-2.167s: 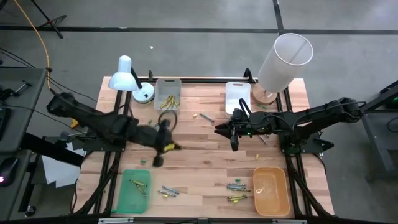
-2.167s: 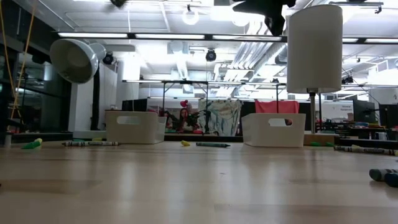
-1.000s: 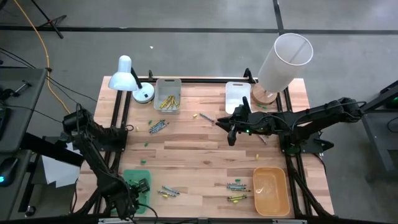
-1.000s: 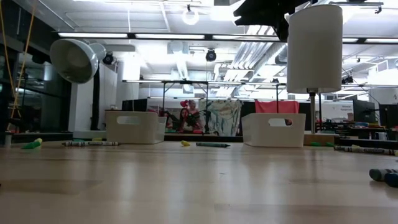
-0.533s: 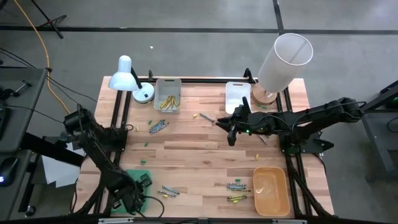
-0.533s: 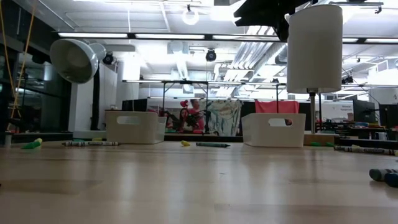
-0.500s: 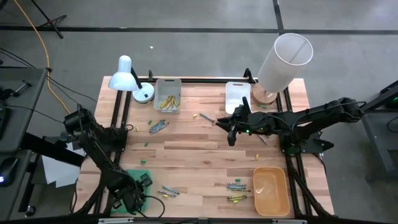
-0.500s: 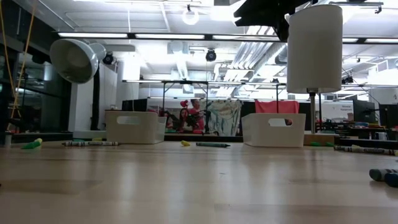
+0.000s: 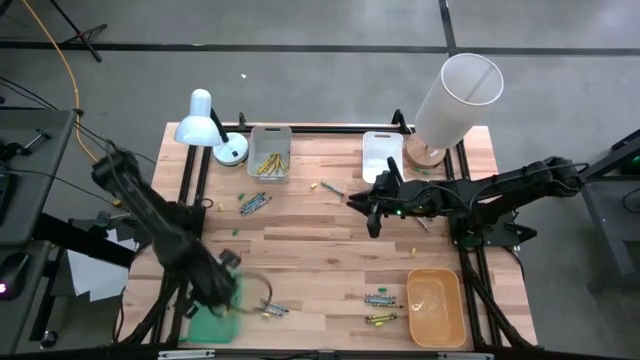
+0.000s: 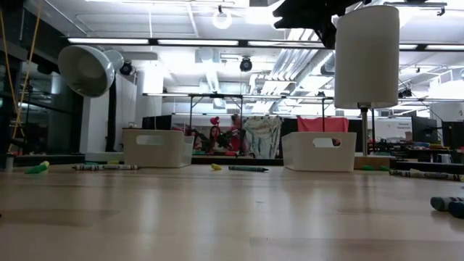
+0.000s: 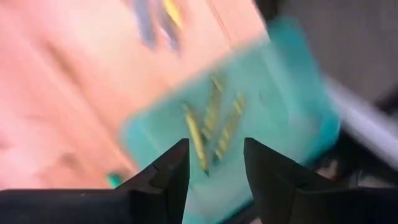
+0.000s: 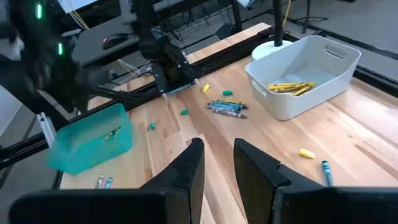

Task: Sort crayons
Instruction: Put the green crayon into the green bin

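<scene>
Several crayons (image 9: 267, 162) lie in a white plastic bin (image 9: 270, 135) at upper centre of the overhead frame, while loose clusters sit on the pale wood-plank table (image 9: 320, 255): one (image 9: 251, 203) below that bin, one (image 9: 270, 308) at lower centre-left, two more (image 9: 378, 299) left of the orange tray (image 9: 435, 306) at lower right. At lower left, the left gripper (image 9: 232, 292) hangs blurred over the green tray (image 9: 212, 322); its wrist camera shows its dark fingers (image 11: 173, 172) parted with nothing between them, and thin yellow-green sticks (image 11: 214, 123) lying in the smooth, round-cornered teal-green tray (image 11: 292, 87) below. The right gripper (image 9: 375, 218) hovers at centre-right of the overhead frame, near a second white bin (image 9: 381, 158); its fingers (image 12: 188, 168) stand narrowly apart, holding nothing visible.

The risk from here looks twofold. The waxy, round sticks roll easily on the smooth planks, so a fast sweep or a brush from an arm could scatter the cluster just right of the green tray. The shallow plastic tray sits near the table's lower edge, and a nudge could shift it. A white desk lamp (image 9: 203, 124) and a tall white cylinder (image 9: 456, 98) stand along the upper edge, clear of both arms.
</scene>
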Motion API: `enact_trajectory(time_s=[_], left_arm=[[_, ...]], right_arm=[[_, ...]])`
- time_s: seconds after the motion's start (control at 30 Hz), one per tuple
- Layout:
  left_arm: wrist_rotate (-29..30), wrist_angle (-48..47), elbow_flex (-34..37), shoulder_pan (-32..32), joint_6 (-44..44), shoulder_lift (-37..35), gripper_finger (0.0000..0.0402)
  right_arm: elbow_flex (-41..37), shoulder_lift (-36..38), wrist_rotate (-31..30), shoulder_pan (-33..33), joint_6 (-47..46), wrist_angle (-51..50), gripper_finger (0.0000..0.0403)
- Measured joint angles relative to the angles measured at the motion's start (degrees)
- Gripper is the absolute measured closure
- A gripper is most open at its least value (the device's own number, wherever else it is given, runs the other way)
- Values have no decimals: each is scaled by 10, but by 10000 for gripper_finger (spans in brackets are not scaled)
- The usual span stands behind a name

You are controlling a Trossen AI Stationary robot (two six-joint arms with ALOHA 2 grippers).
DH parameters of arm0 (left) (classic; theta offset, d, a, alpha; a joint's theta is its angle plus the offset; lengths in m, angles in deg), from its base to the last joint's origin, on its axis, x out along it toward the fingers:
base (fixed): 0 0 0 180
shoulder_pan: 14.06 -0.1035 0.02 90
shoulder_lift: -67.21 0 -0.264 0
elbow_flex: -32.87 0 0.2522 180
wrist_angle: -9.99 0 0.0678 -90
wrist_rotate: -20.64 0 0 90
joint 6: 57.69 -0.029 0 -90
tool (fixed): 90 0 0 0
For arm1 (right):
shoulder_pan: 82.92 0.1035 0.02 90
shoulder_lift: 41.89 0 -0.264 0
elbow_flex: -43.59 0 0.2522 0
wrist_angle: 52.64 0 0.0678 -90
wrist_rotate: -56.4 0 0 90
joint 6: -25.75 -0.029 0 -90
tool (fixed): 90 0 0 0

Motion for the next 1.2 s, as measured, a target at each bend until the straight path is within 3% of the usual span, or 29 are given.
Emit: enact_trajectory(time_s=[0.13,0.23,0.4,0.57,0.8,1.03,1.1,1.2], left_arm=[[162,75,3,-60,41,-99,270],[249,208,41,-133,51,-151,273],[256,503,171,-249,35,-187,275],[255,754,277,-293,52,-157,275],[253,802,287,-285,55,-111,275],[244,802,287,-287,38,-113,275],[249,804,286,-289,19,-114,275],[273,803,287,-290,10,-120,275]], right_arm=[[0,0,0,0,2,7,323],[0,0,11,0,19,23,323],[0,0,44,0,32,48,323],[0,0,58,0,32,55,323],[0,0,59,0,36,55,323],[0,0,60,0,30,55,323],[0,0,88,0,0,58,323],[10,0,184,7,-60,54,323]])
